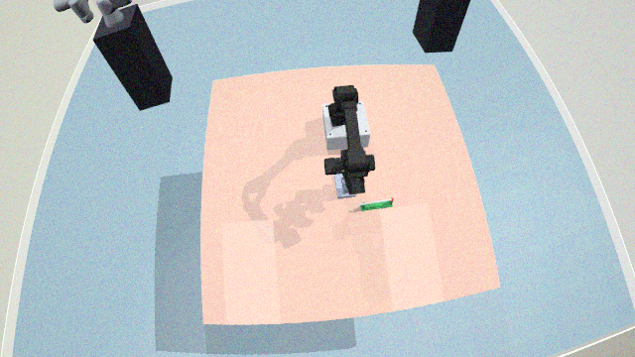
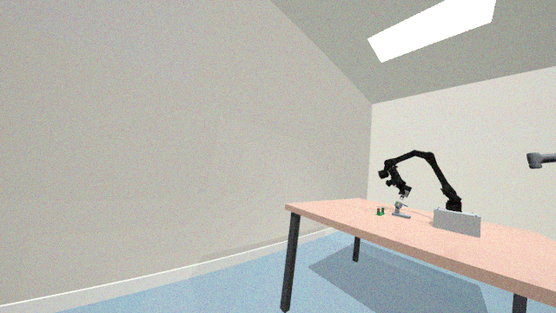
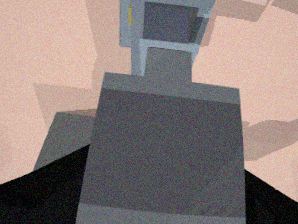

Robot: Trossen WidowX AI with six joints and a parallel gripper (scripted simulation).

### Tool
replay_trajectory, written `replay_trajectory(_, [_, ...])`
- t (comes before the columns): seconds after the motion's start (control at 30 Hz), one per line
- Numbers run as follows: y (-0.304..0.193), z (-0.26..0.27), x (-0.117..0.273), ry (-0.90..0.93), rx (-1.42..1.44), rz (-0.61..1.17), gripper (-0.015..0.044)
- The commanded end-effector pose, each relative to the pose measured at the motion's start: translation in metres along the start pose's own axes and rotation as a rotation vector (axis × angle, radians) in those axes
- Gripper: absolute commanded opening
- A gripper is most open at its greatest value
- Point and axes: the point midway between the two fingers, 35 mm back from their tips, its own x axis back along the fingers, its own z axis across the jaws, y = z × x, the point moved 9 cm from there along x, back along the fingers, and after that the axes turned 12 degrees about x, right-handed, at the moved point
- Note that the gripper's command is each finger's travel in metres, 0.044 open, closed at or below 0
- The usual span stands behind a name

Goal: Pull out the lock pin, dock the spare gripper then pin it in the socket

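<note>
Docking pending | I'm holding the spare (image 2: 406,194) (image 3: 162,150) in my gripper (image 1: 356,191) (image 2: 404,196) (image 3: 157,156) above the socket (image 1: 341,188) (image 2: 398,208) (image 3: 167,45) | locking is remaining, pin unclear

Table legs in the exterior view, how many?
3: a front leg at left, a back leg right of it, a third leg cut off lower right. A fourth may be hidden.
</note>
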Motion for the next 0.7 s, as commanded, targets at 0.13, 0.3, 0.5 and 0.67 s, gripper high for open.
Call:
replay_trajectory(0.13, [0.009,-0.003,-0.005,0.012,0.014,0.014,0.0000])
replay_trajectory(0.3, [0.012,-0.004,-0.011,0.012,0.016,0.016,0.0000])
replay_trajectory(0.5, [0.017,-0.005,-0.017,0.012,0.016,0.016,0.0000])
replay_trajectory(0.67, [0.022,-0.006,-0.021,0.012,0.016,0.016,0.0000])
